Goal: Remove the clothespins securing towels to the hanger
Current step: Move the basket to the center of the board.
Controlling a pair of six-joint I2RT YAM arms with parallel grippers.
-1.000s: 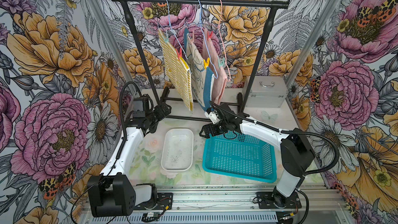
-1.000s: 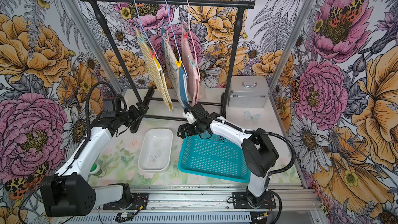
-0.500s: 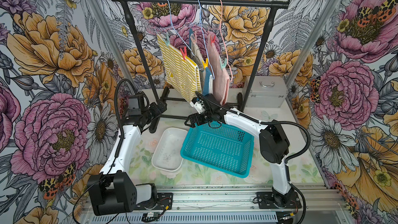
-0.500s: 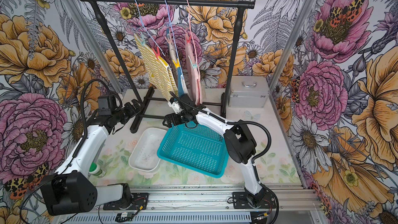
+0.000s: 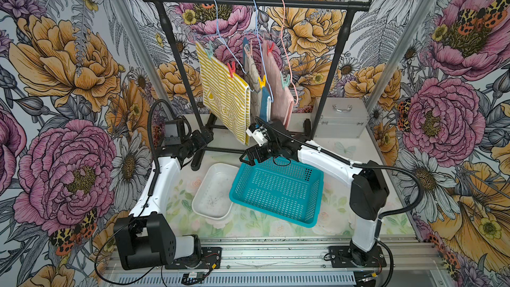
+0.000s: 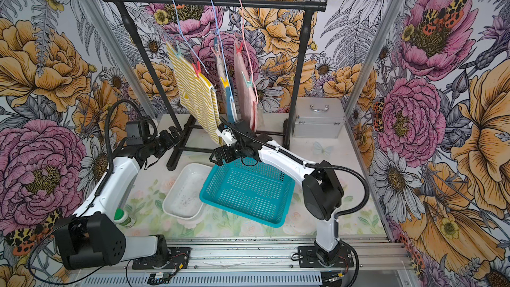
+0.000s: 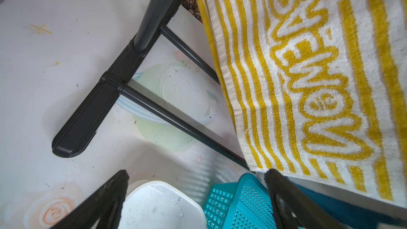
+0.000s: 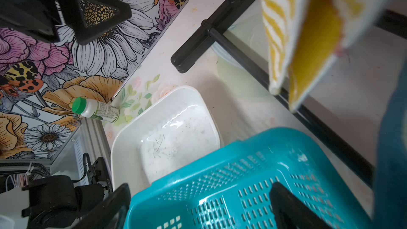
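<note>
Hunting a first pin: all six clothespins [image 5: 231, 67] still bite the towels [image 5: 225, 100] up on the hangers [image 5: 256, 23]. Left gripper [image 5: 204, 137] and right gripper [image 5: 248, 158] gape wide, low beneath. Next, climb high. Since a second ago, the teal basket [image 5: 276, 189] has skewed against the white tray [image 5: 212, 189].

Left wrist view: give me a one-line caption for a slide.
Open left gripper faces the hanging yellow-and-white striped towel, with the rack base, white tray and teal basket also in frame.

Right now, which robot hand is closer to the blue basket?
Right. The right gripper hovers over the basket, at its far rim; the left gripper sits off by the rack foot.
</note>
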